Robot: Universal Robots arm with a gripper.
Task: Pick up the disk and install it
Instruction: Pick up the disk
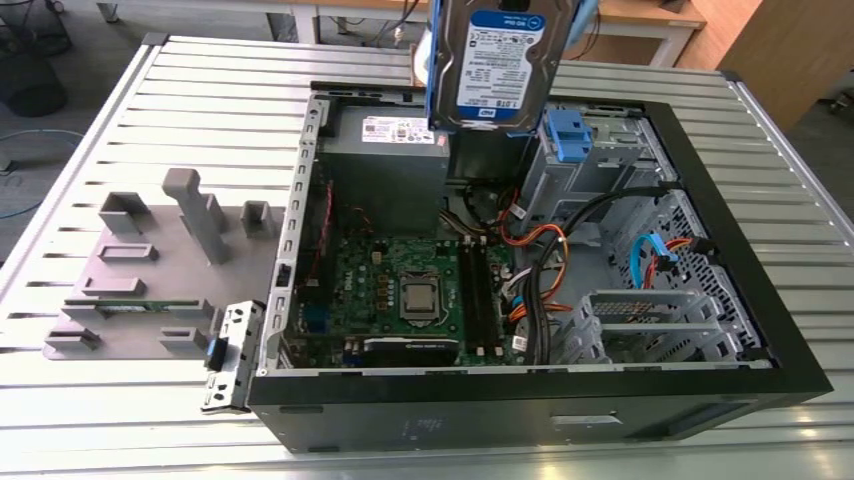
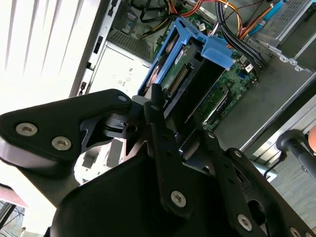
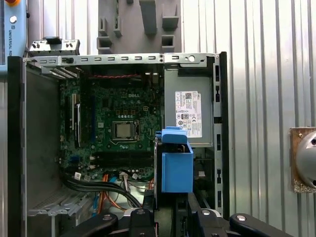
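Observation:
The disk [image 1: 494,60], a silver hard drive with a white-and-blue label in a blue plastic carrier, hangs upright in the air above the back of the open computer case [image 1: 534,410]. In both wrist views my gripper [image 2: 175,116] [image 3: 175,205] is shut on the disk, its black fingers [image 2: 160,123] clamping the blue carrier [image 2: 197,47] [image 3: 176,168] from both sides. In the first wrist view the carrier sits over the area beside the grey power-supply box [image 3: 188,113].
Inside the case lie the motherboard [image 1: 407,290], orange and black cables [image 1: 541,260], the power-supply box [image 1: 387,150] and a blue latch on the drive bay [image 1: 567,130]. A grey fixture plate [image 1: 134,270] with upright blocks rests on the slatted metal table [image 1: 200,90], at the exterior view's left.

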